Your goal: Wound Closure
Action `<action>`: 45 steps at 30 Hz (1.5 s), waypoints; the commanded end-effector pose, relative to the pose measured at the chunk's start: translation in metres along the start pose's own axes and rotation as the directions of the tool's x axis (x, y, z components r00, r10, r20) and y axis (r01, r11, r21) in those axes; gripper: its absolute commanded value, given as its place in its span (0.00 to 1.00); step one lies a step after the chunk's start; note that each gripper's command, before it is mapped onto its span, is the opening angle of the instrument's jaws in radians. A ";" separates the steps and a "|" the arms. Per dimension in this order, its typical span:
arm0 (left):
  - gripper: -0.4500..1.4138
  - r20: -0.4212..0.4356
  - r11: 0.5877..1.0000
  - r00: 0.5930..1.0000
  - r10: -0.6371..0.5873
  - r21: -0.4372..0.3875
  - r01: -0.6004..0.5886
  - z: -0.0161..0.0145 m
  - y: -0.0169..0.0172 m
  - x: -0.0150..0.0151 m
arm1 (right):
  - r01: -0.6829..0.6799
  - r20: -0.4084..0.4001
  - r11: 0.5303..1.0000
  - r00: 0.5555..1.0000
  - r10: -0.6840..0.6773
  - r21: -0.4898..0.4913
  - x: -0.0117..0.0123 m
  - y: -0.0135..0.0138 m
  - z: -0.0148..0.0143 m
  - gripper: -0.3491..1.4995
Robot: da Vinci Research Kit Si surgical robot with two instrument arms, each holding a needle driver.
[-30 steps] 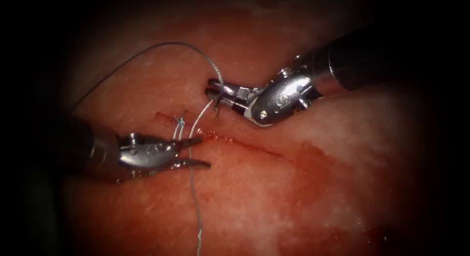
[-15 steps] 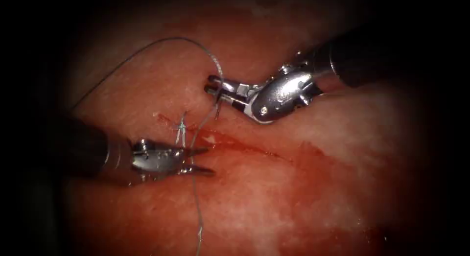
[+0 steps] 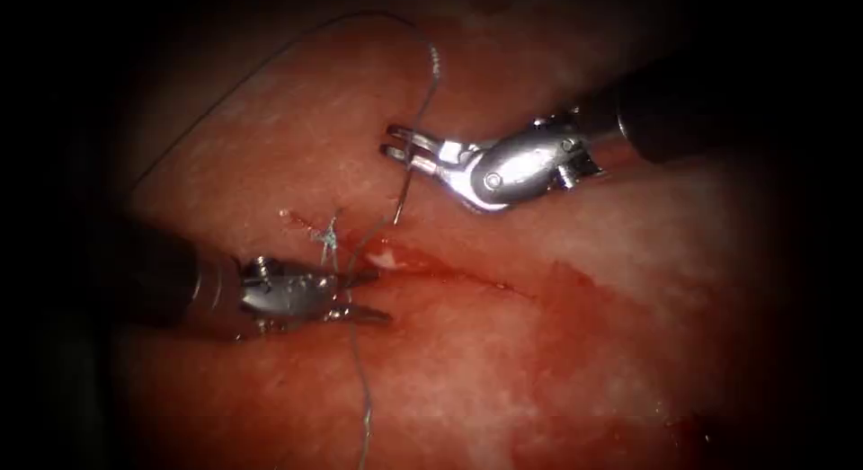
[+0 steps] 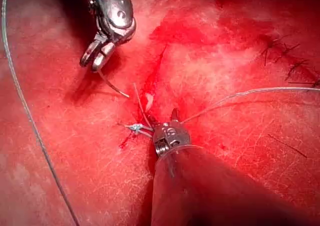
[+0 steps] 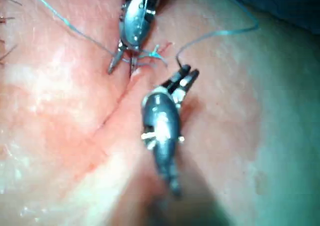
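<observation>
My right tool point(image 3: 388, 140) hovers over the tissue point(image 3: 557, 398) just beyond the left end of the cut point(image 3: 467, 277), jaws shut on the curved needle point(image 3: 404, 187). The needle hangs below the jaws toward the cut, and I cannot tell whether its tip touches the tissue. It also shows under the right tool point(image 4: 92, 61) as the needle point(image 4: 112, 86). Thread point(image 3: 270, 61) arcs up and left from those jaws. At the cut's left end my left tool point(image 3: 379, 296) is open, its jaws either side of a thread strand point(image 3: 360, 380), holding nothing. A tied knot point(image 3: 328, 236) lies close by.
Red fluid point(image 3: 584, 299) spreads over the tissue along the cut's right part. Short cut thread ends stick out of the knot point(image 4: 135, 128). Older dark stitches point(image 4: 290, 61) sit farther off on the tissue.
My right tool rose slightly and its wrist turned, so more of the needle shows below its jaws. The thread arc lifted higher. My left tool moved right, then held still.
</observation>
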 end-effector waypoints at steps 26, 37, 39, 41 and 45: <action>0.36 0.005 1.000 1.000 -0.001 -0.014 0.001 -0.0002 0.0008 -0.0009 | -0.615 0.151 0.788 0.779 0.609 -0.004 -0.0041 -0.0020 -0.0002 0.00; 0.35 0.007 1.000 1.000 0.000 -0.025 0.000 -0.0008 0.0004 -0.0007 | -0.747 0.293 0.665 0.632 0.718 -0.019 -0.0044 -0.0063 -0.0006 0.00; 0.35 0.007 1.000 1.000 0.000 -0.023 0.001 -0.0009 0.0004 -0.0007 | -0.760 0.298 0.649 0.614 0.731 -0.025 -0.0043 -0.0069 -0.0008 0.00; 0.35 0.007 1.000 1.000 -0.001 -0.023 0.001 -0.0009 0.0004 -0.0007 | -0.772 0.308 0.636 0.599 0.739 -0.026 -0.0041 -0.0074 -0.0010 0.00; 0.35 0.007 1.000 1.000 -0.001 -0.023 0.001 -0.0009 0.0004 -0.0007 | -0.800 0.319 0.599 0.565 0.761 -0.013 -0.0037 -0.0083 -0.0011 0.00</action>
